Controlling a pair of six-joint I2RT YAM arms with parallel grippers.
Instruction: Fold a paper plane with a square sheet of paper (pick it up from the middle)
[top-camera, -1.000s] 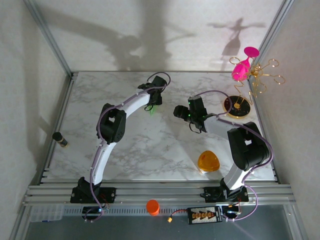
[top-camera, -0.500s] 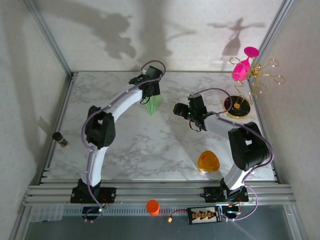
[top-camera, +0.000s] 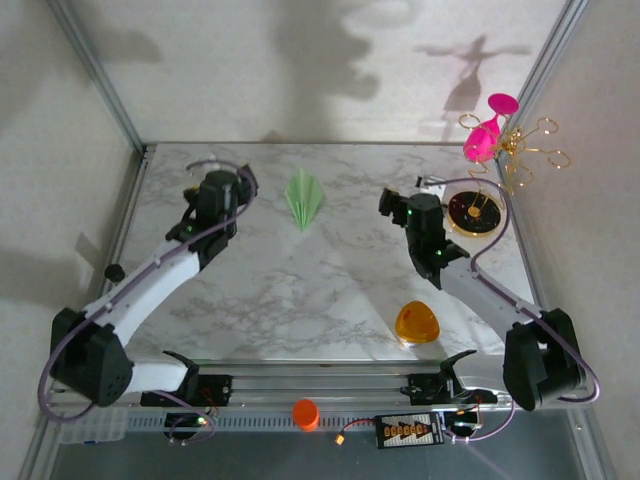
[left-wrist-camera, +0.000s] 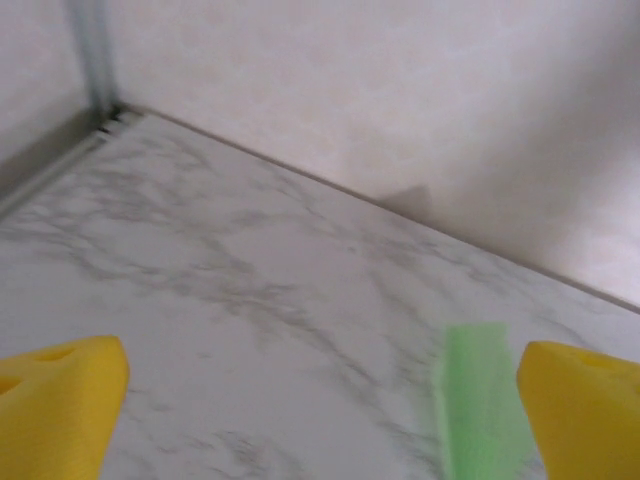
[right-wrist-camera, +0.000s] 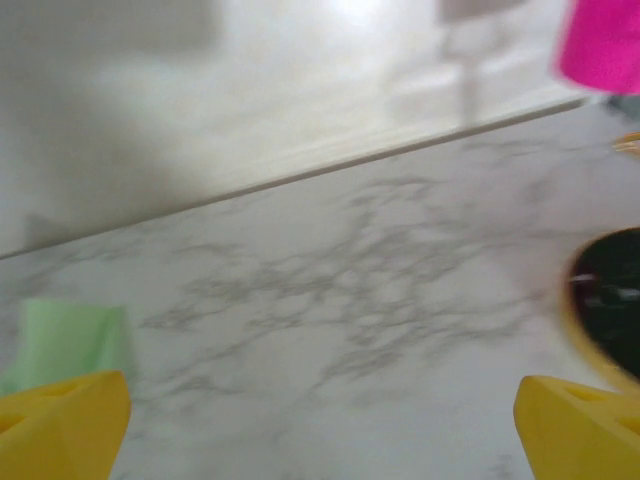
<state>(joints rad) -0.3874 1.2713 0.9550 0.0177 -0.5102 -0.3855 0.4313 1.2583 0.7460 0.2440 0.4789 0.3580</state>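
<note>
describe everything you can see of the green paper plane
The paper plane is thin pale green paper folded into a narrow dart with lengthwise creases, fanning slightly wider in the middle and tapering to a point at its near end. It lies flat on the marble table, toward the far centre, roughly between the two arms. Nothing touches it but the table: the left claw and right claw are both open and apart from it. Each wrist view catches a blurred green edge of it.

Orange rounded-triangle object (top-camera: 417, 323) on marble table (top-camera: 300, 290).
</note>
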